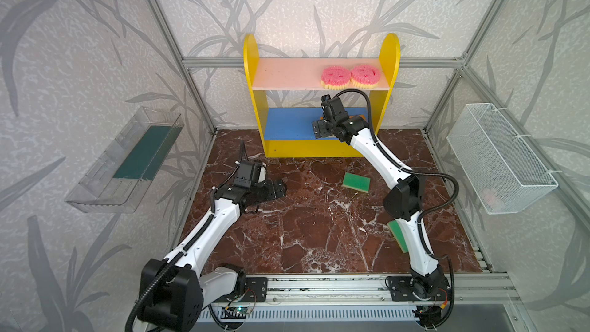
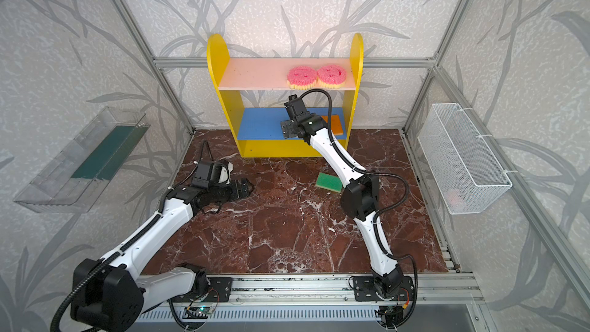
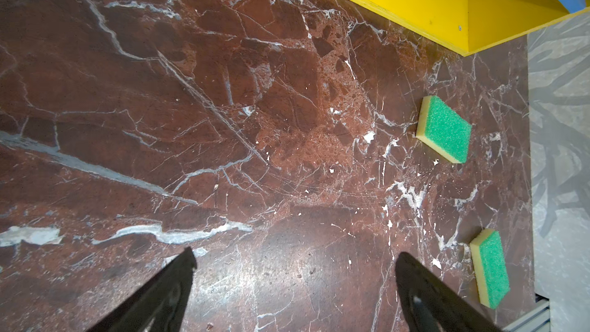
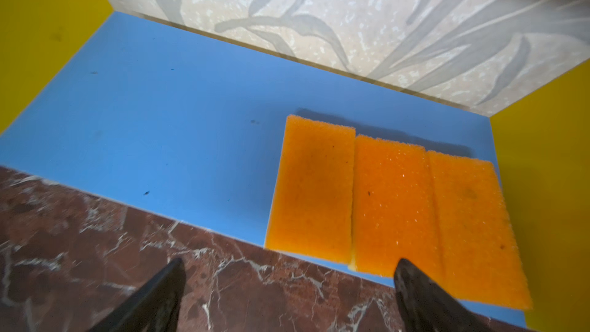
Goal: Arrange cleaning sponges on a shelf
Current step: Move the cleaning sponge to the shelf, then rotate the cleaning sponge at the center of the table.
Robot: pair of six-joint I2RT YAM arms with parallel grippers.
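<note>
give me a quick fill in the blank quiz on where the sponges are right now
1. The blue board holds ____ orange sponges side by side.
2. Both round sponges on the upper board are coloured ____.
3. The two rectangular sponges on the marble table have ____ tops.
4. The right gripper is ____ and holds nothing.
Missing words: three; pink; green; open.

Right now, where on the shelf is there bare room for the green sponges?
Blue board: bare between the left yellow side and the three orange sponges. Pink board: bare from that side to the two smiley sponges. Crowded: both boards' right ends, and the open right gripper hangs before the blue board.
</note>
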